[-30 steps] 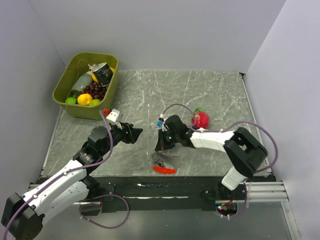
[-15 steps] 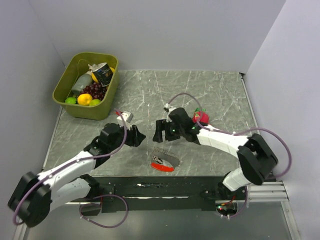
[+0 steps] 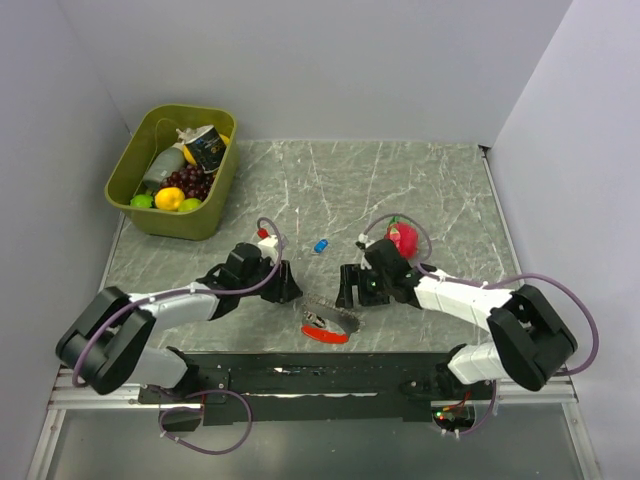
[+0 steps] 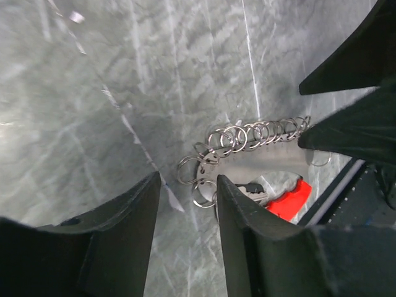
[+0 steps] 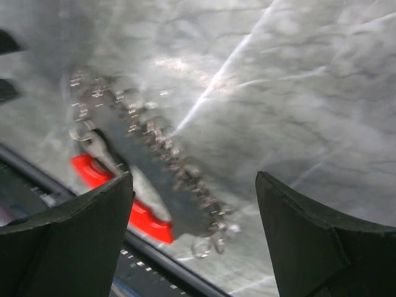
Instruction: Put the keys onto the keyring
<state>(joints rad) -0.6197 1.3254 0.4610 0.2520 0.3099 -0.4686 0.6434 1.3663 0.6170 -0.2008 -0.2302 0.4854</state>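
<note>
The keyring (image 3: 327, 335) lies on the worktop (image 3: 440, 190); left pincer (image 3: 291, 291) just left of it, spread, empty; right pincer (image 3: 347, 296) just right, spread wide; blue key (image 3: 321, 245) beyond it, apart.

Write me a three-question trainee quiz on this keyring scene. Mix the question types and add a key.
1. True or false: the blue-headed key lies loose on the table, clear of the left gripper and the right gripper.
2. Where is the red keyring clip? A. at the table's near edge; B. at its far edge; C. clamped in the left gripper.
3. Fill in: the silvery chain beside the clip is made of linked ____.
Key: 1 true; 2 A; 3 rings.
</note>
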